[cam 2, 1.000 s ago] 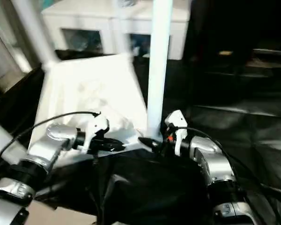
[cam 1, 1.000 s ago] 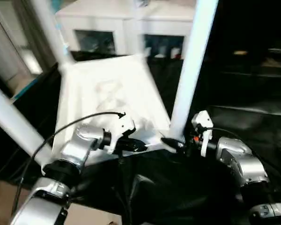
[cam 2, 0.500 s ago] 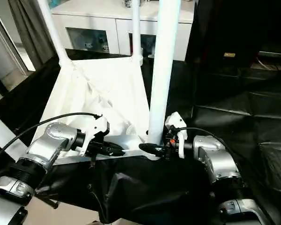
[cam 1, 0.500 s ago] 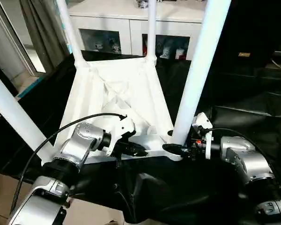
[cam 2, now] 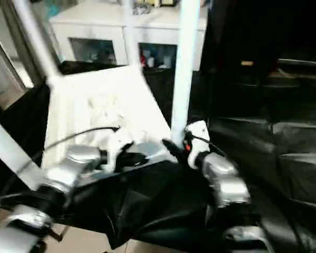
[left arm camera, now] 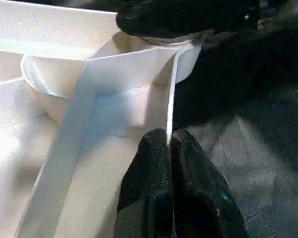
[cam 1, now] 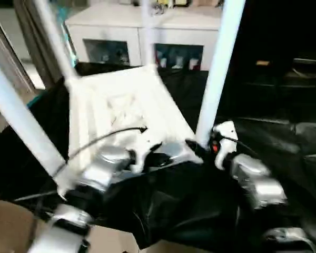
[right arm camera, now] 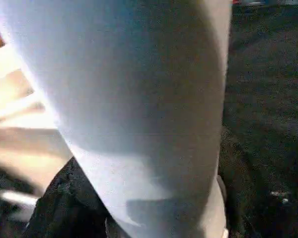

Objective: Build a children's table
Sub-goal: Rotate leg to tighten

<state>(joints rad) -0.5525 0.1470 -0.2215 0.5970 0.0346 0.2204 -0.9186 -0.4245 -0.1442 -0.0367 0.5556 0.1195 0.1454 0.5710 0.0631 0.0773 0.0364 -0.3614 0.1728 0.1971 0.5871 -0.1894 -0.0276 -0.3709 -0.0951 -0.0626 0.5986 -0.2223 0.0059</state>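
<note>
The table [cam 1: 121, 110] is lying upside down on the black sheet [cam 1: 200, 211], left end effector [left arm camera: 170, 144] pinched on its near rim, right one [cam 2: 174, 145] seemingly closing around the near leg [cam 1: 216, 79], so that leg should probably be kept plumb and pushed home.

Children's table [cam 1: 121, 108] upside down on the cloth [cam 1: 200, 211]
Cabinet [cam 1: 147, 37] stands behind the table; cloth spreads right of it.

white on black

the children's table [cam 1: 121, 105] is all white, its underside ribbed in crossing lines, its legs [cam 1: 217, 74] pale tubes. the cloth [cam 1: 284, 153] beneath is black. the cabinet [cam 1: 142, 31] behind is white with dark glass doors. both forearms [cam 2: 221, 179] are silver with black claw fingers [left arm camera: 159, 178].
</note>
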